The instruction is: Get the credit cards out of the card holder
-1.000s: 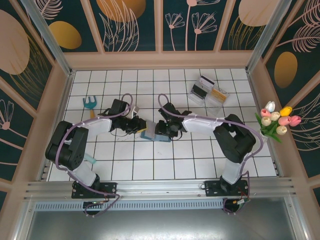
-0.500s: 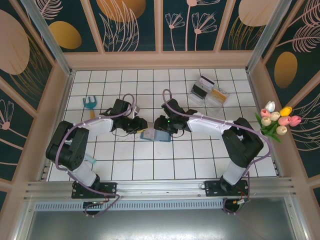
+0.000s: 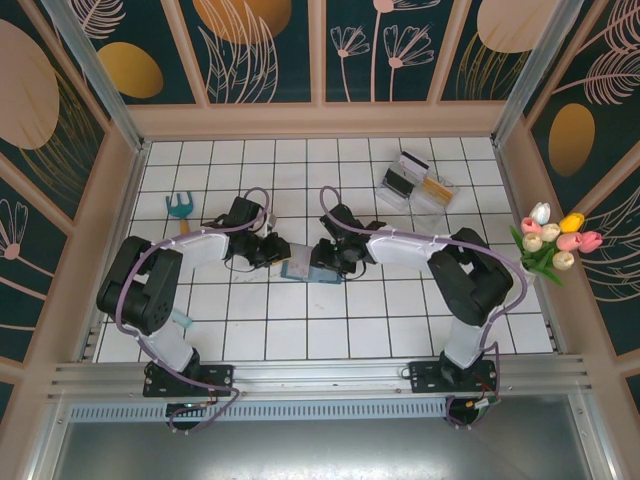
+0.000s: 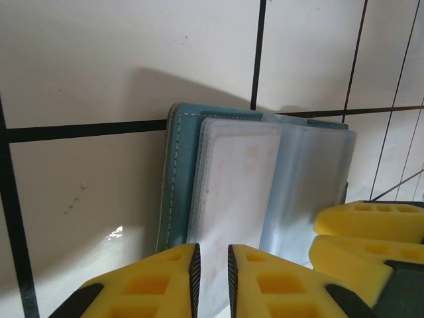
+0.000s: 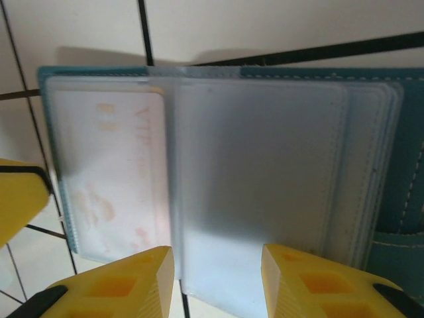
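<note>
The card holder (image 3: 305, 269) lies open, face up, mid-surface (image 3: 330, 330), long axis running left to right between your arms. One of the credit cards (image 5: 106, 179) is still sleeved, so the job looks unfinished. Your left gripper (image 4: 211, 268) is nearly closed at a sleeve edge, and you cannot tell whether it has a grip. Your right gripper (image 5: 215, 278) stands spread over the sleeves (image 5: 258, 179).

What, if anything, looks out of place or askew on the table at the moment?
Nothing looks spilled or damaged. The card holder lies open mid-table, its clear sleeves fanned unevenly rather than stacked flush. The small fork-shaped tool on the left seems unrelated to the job.
</note>
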Available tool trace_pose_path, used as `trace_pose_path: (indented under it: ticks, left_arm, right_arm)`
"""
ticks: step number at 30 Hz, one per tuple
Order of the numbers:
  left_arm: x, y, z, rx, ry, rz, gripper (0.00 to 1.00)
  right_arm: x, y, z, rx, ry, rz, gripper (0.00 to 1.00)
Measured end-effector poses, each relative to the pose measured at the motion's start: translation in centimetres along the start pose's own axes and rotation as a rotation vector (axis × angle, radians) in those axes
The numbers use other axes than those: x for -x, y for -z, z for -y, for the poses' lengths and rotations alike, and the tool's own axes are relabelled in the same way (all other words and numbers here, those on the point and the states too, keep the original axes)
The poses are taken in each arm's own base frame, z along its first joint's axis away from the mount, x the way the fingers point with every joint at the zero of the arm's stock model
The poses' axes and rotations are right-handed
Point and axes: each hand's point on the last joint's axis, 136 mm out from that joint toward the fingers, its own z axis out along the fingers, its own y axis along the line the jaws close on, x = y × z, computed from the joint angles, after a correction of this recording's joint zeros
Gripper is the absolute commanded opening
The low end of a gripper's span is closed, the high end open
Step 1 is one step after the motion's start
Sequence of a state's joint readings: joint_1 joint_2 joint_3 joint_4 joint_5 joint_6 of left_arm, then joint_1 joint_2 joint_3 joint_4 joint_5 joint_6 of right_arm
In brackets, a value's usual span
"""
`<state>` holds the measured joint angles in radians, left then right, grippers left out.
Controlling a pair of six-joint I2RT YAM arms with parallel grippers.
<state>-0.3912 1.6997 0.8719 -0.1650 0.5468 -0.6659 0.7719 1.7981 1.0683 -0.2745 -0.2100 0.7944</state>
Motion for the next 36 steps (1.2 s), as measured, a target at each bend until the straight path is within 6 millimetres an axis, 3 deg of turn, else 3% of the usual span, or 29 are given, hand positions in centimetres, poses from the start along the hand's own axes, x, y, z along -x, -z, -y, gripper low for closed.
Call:
trace_pose_path:
  ticks: [6, 10, 16, 24, 36]
  left_arm:
    - [-0.5, -1.0, -0.9, 0.013, 0.021, -0.033, 0.27]
    - [-0.8, -1.2, -0.8, -0.003, 0.026, -0.055, 0.23]
    - [-1.0, -1.1, 1.2, -0.105, 0.016, -0.080, 0.17]
    - [-1.3, 0.1, 3.9, -0.241, -0.024, -0.086, 0.16]
    - [-1.5, 0.6, 5.8, -0.341, -0.035, -0.091, 0.19]
  right_arm:
    - [-0.2, -0.5, 0.4, -0.014, -0.001, -0.013, 0.41]
    - [-0.2, -0.6, 0.5, -0.015, -0.001, -0.013, 0.41]
    - [-0.2, -0.7, 0.5, -0.016, -0.002, -0.014, 0.41]
    - [0.0, -0.5, 0.4, 0.011, -0.010, -0.018, 0.41]
    - [0.4, 1.9, -0.2, 0.198, -0.060, 0.015, 0.42]
